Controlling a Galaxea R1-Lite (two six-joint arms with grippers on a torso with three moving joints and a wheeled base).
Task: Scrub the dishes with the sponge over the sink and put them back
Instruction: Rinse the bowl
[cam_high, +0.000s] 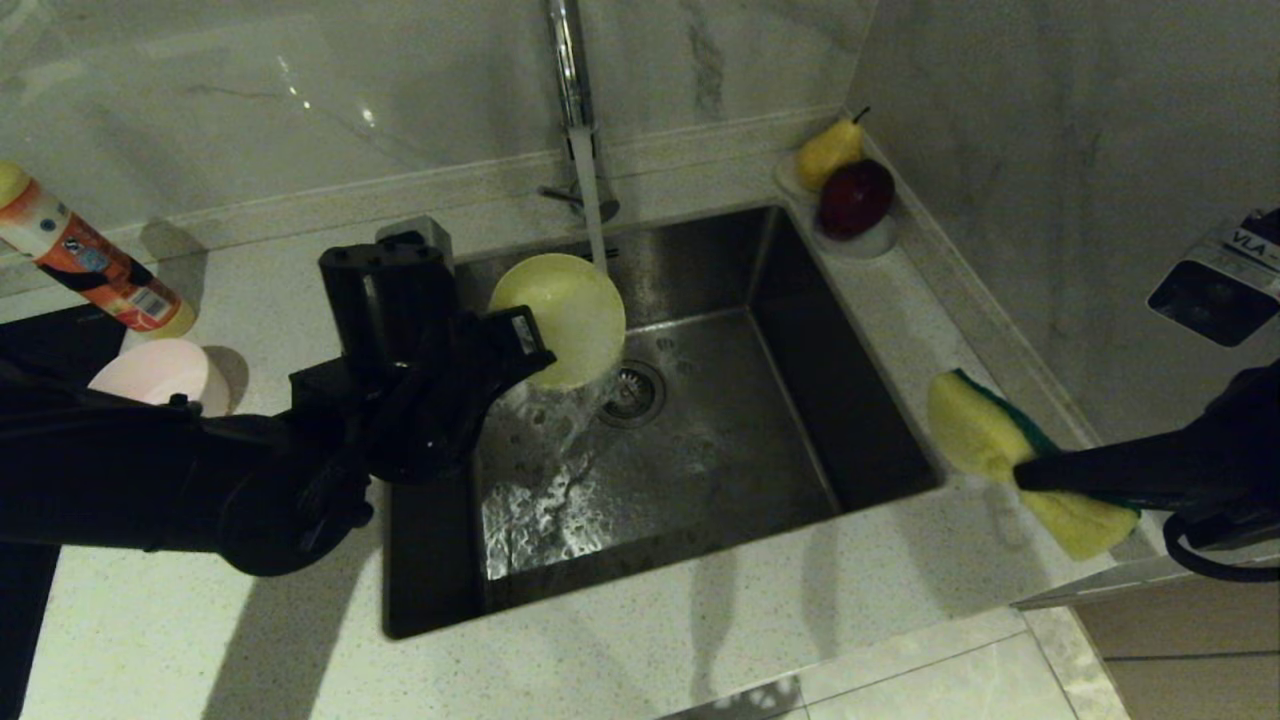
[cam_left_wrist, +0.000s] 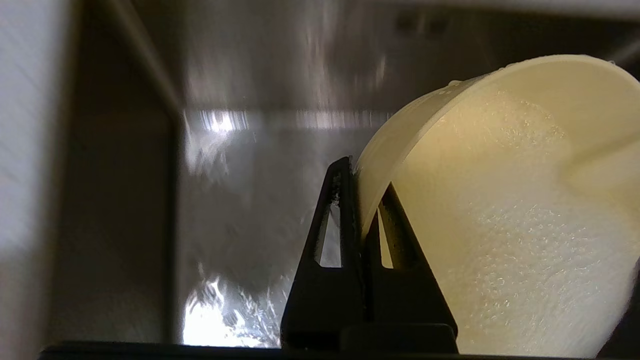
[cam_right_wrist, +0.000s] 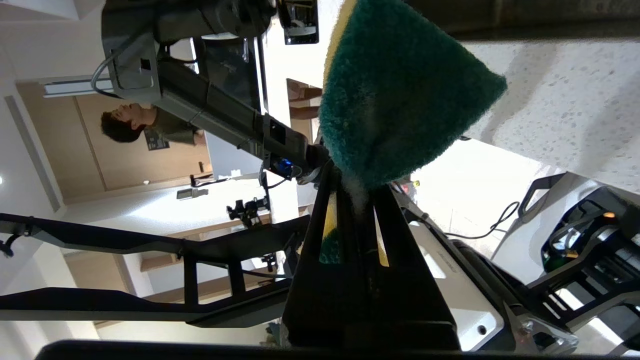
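Left gripper (cam_left_wrist: 361, 200) clenched on the rim of the yellow bowl (cam_high: 560, 315), one finger inside the wall and one outside. Smooth round plastic, tipped on edge over the steel sink (cam_high: 700, 540), mouth turned toward the robot, wet and foamy inside. Thin stream from the chrome tap (cam_high: 572, 90) fell onto the far rim, just beyond the jaws; strainer drain (cam_high: 632, 392) lay below and beside the bowl. Right gripper (cam_right_wrist: 357, 192) clamped on the sponge (cam_high: 990, 440), held over the speckled counter (cam_high: 700, 640) right of the basin; soft yellow foam, coarse dark green face away from the sink, long axis running across the jaws. Well left of the left jaws: pale pink bowl (cam_high: 160, 372), upside down, and an orange bottle (cam_high: 90, 265). In the far corner: clear dish (cam_high: 870, 240) with pear and red fruit.
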